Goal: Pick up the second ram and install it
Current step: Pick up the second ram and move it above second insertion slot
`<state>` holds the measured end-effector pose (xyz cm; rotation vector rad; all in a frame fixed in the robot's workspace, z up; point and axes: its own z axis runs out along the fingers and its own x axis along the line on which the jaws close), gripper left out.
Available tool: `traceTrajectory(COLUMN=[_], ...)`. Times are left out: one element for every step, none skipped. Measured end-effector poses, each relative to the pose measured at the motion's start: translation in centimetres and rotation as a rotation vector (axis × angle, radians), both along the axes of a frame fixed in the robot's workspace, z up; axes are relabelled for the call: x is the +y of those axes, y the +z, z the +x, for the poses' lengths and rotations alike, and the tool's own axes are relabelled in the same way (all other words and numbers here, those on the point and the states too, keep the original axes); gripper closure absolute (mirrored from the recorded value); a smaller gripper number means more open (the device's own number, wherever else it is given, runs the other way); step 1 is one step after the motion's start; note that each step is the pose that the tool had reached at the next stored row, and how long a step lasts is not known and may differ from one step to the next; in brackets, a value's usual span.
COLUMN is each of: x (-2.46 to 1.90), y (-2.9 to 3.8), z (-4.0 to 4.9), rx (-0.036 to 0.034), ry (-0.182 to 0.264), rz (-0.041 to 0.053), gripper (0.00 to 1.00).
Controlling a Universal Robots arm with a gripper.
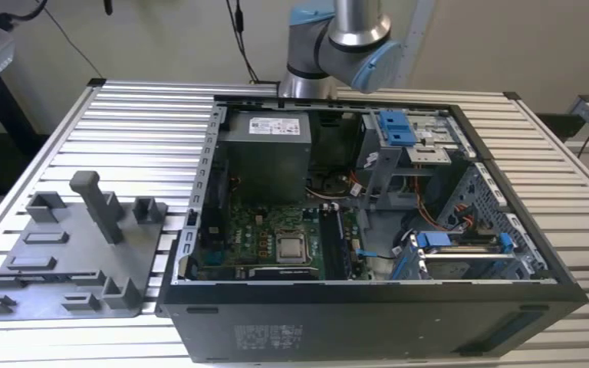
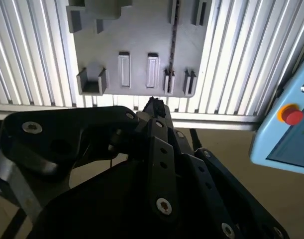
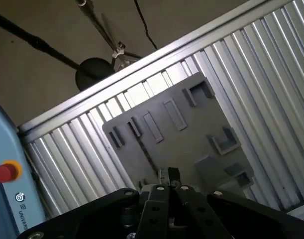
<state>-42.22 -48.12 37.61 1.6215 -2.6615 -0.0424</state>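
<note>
Slatted table [image 1: 120,138] carries the open computer case [image 1: 376,330] with the grey tray [image 1: 70,257] beside it. We see the gripper [image 3: 167,175] above the tray, fingers pressed together and empty. The ram [image 2: 174,35] looks like a thin dark strip in a tray slot. Pickup and install not done.

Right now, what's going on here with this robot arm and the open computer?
The robot arm's gripper hangs above the grey tray on the slatted table, shut with nothing in it. A thin dark strip on edge in the tray could be the memory stick, though that is hard to tell. In the exterior view, the open computer case sits beside the tray.
</note>
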Motion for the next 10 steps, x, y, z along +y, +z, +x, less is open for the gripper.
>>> traceTrajectory(x=[0.00, 0.00, 0.00, 0.00, 0.00, 0.00, 0.00, 0.00, 0.00, 0.00], y=[-0.01, -0.02, -0.03, -0.04, -0.06, -0.09, -0.11, -0.14, -0.17, -0.20], z=[0.00, 0.00, 0.00, 0.00, 0.00, 0.00, 0.00, 0.00, 0.00, 0.00], rx=[0.0000, 0.0000, 0.0000, 0.0000, -0.0001, 0.0000, 0.0000, 0.0000, 0.0001, 0.0001], ry=[0.018, 0.036, 0.055, 0.073, 0.091, 0.109, 0.127, 0.145, 0.164, 0.182], rz=[0.0000, 0.0000, 0.0000, 0.0000, 0.0000, 0.0000, -0.0001, -0.0002, -0.0004, -0.0006], gripper=[0.89, 0.89, 0.89, 0.89, 0.89, 0.89, 0.89, 0.89, 0.89, 0.89])
